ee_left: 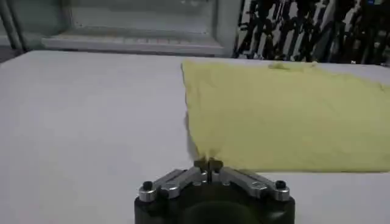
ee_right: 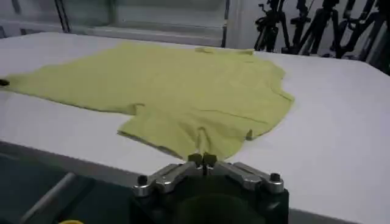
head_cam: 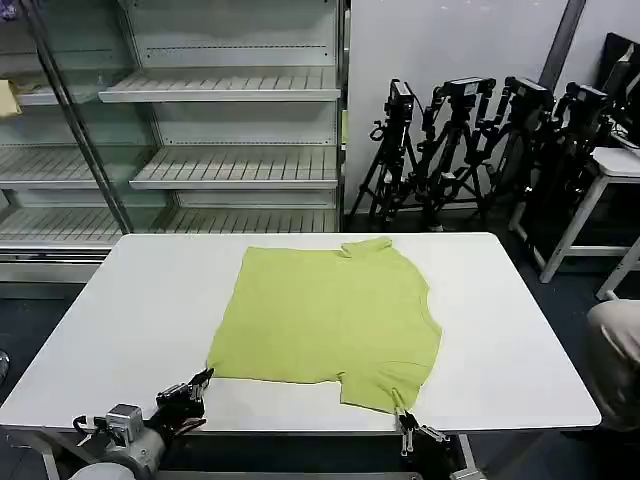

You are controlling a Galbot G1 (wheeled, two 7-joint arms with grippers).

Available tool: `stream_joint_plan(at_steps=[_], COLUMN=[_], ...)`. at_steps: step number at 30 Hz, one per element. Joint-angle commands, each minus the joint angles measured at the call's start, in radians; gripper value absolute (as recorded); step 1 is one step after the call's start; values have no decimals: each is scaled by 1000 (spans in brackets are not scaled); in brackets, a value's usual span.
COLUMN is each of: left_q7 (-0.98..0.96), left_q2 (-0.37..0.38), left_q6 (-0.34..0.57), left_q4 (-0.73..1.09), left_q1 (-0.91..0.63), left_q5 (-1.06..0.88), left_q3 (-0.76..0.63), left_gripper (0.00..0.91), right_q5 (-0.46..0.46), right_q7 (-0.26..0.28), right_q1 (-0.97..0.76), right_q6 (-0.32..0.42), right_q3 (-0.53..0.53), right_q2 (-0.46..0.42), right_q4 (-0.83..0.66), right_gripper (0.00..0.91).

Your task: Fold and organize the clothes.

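The clothes, one lime yellow-green shirt (head_cam: 330,310), lie spread flat on the white table (head_cam: 140,310), collar (head_cam: 365,245) toward the right. At the table's near left, my left gripper (head_cam: 205,378) is shut on the shirt's near hem corner. In the left wrist view the cloth (ee_left: 286,115) narrows into that gripper's (ee_left: 208,163) closed jaws. My right gripper (head_cam: 400,410) is at the near edge, shut on the rim of the near sleeve. The right wrist view has the fabric (ee_right: 183,85) puckering into this gripper's (ee_right: 202,159) closed jaws.
Bare tabletop surrounds the shirt on both sides. Behind the table stand white wire shelves (head_cam: 230,90) and a row of black tripods (head_cam: 470,140). A small white side table (head_cam: 615,165) stands at the far right.
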State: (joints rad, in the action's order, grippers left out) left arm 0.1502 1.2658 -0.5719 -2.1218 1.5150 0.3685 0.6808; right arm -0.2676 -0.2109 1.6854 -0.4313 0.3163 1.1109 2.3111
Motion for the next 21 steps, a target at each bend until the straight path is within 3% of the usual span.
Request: stream_joint_plan(at_steps=[1, 11, 21], left_q7=[1, -19, -28], left_q2=[0, 1, 11], left_q6=[30, 58, 44], left_q4=[-4, 85, 190], left_q1=[-44, -173, -336], left_q5=[42, 100, 157], left_q3=[-1, -42, -84], left_gripper=[20, 10, 20], right_q5=[1, 5, 16], right_q7=[1, 30, 84], right_q1=[-29, -233, -487], right_q6=[5, -60, -114], right_q3=[27, 31, 0], right_q2=[1, 56, 69], right_q4=[24, -27, -202], right_gripper=[0, 0, 0])
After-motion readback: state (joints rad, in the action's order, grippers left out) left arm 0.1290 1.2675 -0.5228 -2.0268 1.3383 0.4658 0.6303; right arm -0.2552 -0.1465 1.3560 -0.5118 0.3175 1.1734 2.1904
